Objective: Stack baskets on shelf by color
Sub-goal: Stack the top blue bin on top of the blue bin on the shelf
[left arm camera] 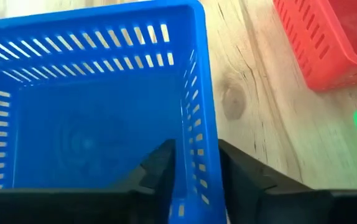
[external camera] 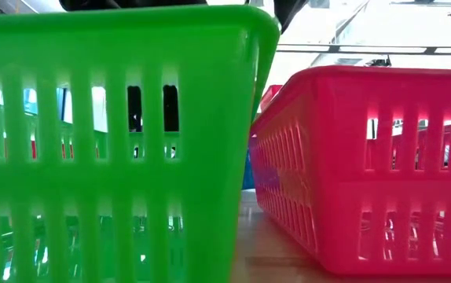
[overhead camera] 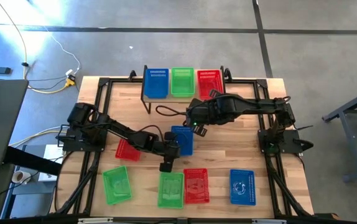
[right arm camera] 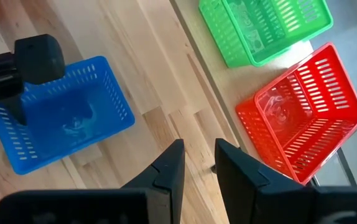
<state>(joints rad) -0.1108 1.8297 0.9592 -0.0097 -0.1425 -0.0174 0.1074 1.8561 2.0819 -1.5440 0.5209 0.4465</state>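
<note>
One blue basket (left arm camera: 91,124) wall between left gripper (left arm camera: 194,165) fingers

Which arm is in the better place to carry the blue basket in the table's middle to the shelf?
The left. The left gripper already straddles one wall of the blue basket. The right gripper hangs empty beside the shelf.

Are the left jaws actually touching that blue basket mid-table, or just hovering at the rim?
Not gripping yet. The left wrist view shows the left gripper straddling the blue basket, its jaws still closing on the side wall from inside and outside, a gap visible.
</note>
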